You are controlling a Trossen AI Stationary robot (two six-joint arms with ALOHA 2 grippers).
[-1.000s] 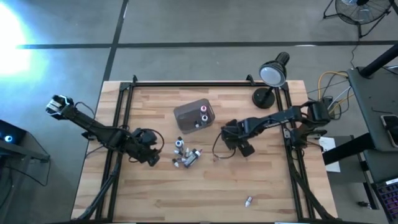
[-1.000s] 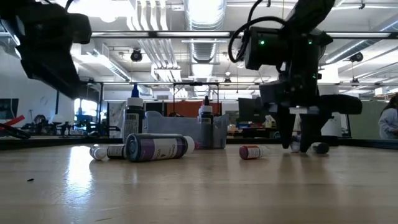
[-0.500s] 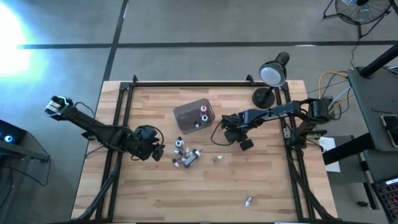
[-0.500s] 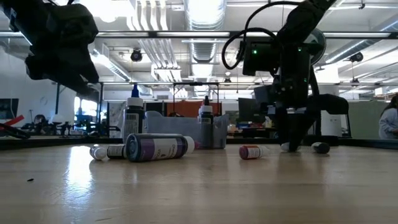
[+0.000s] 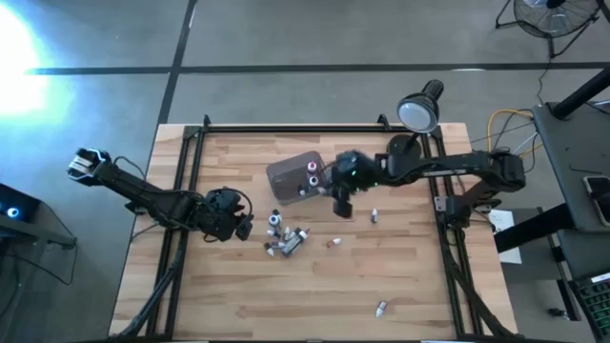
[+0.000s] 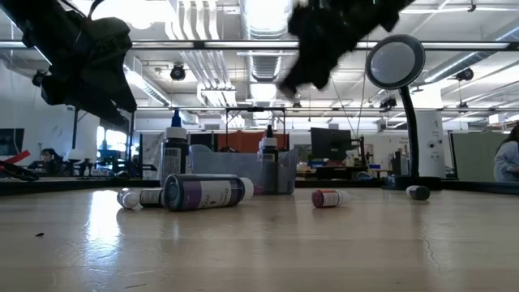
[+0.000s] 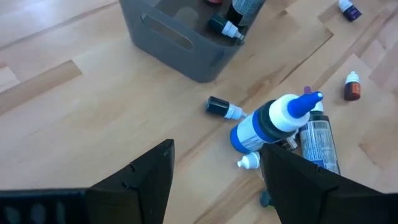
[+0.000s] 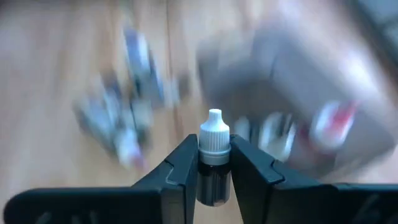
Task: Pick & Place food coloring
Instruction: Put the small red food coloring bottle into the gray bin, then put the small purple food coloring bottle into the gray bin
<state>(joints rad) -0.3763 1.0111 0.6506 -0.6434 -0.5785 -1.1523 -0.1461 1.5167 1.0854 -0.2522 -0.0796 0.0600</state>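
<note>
Since the earlier frame the right gripper (image 5: 340, 202) had been swung from right of centre toward the middle of the high view, beside the grey tub (image 5: 296, 177); one small bottle (image 5: 375, 214) was left lying where it had worked. The left arm had been eased slightly nearer the bottle cluster (image 5: 286, 235).

In the right wrist view the right gripper (image 8: 213, 163) was seen clamped on a small food coloring bottle (image 8: 213, 160), white cap up, body pinched between the two fingers (image 8: 181, 171), centre of frame. The background there was smeared by motion.

The left gripper (image 7: 214, 171) was held with its fingers apart, above the boards, the cluster lying just beyond them at centre right of the left wrist view.

Two bottles were noted standing in the tub. Strays were logged at lower centre (image 5: 334, 242) and bottom right (image 5: 381, 307) of the table (image 5: 419, 286).
</note>
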